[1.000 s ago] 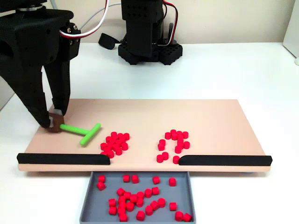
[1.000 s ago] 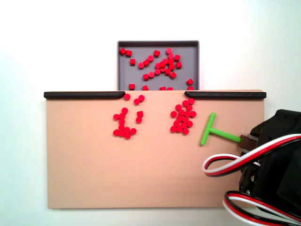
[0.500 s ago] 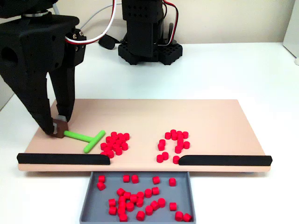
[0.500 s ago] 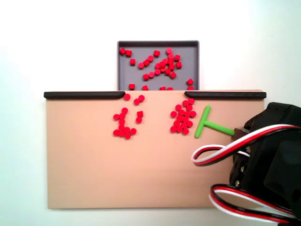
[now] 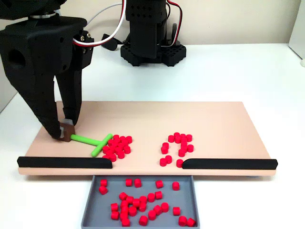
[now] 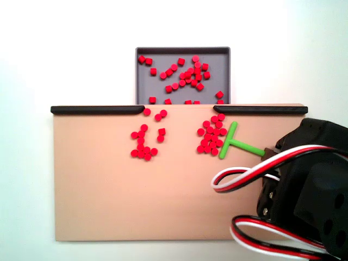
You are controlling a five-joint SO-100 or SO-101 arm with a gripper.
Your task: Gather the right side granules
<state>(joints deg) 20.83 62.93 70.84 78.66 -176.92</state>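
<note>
While the tool [image 5: 66,135] clamps the brown block on the stem of the green T-stick [image 5: 93,142], its crossbar touches the granules [image 6: 212,135] clustered just below the black bar's [image 6: 261,109] inner end in the top-down fixed view. This looks like the sweeping step; next, push them sideways and up toward the gap over the grey tray [image 6: 223,69]

No text, label, brand, number or sign can be read in either fixed view. The board, the tray, the black bars and the arm's housing all show plain, unmarked faces.
</note>
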